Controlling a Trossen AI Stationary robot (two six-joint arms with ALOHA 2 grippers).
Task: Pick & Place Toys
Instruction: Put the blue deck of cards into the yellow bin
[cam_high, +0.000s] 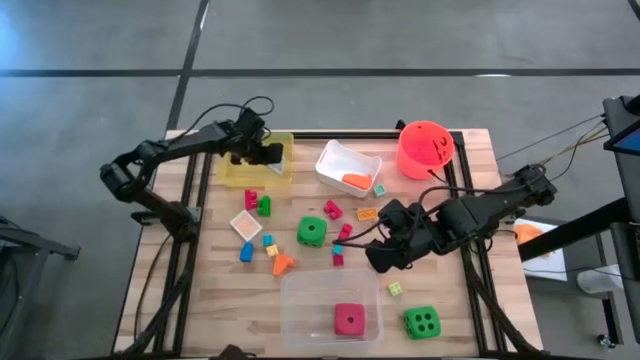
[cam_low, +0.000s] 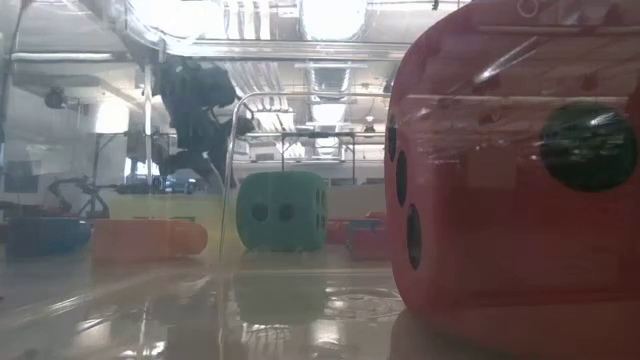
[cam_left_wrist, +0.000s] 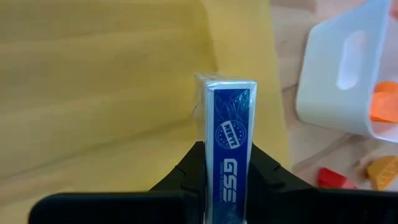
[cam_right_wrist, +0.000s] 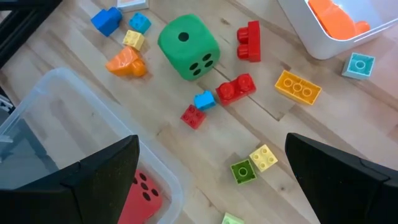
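Observation:
My left gripper (cam_high: 262, 155) is over the yellow tub (cam_high: 255, 172) at the far left, shut on a flat blue tile (cam_left_wrist: 230, 118) with white lettering. The left wrist view shows the tile edge-on over the tub's inside (cam_left_wrist: 93, 93). My right gripper (cam_high: 380, 262) hangs open above the table's right middle, its fingers (cam_right_wrist: 93, 180) wide apart over loose blocks. A green die (cam_right_wrist: 188, 47) and small red, blue, yellow and orange blocks (cam_right_wrist: 236, 88) lie on the wood. A pink die (cam_high: 349, 319) sits in the clear tub (cam_high: 300, 290). My left gripper pinches the blue tile by its two broad faces, one finger on each, with the tile's narrow printed edge (cam_left_wrist: 229, 183) showing between them. The fingers slant down from the table's left. The tile sticks out past the fingertips over the yellow tub; whether it touches the tub's floor is not visible.
A white tub (cam_high: 335, 160) with orange pieces stands beside the yellow one, and an orange bucket (cam_high: 425, 148) at the far right. A second green die (cam_high: 421, 321) lies near the front right. The clear tub fills the low view's foreground.

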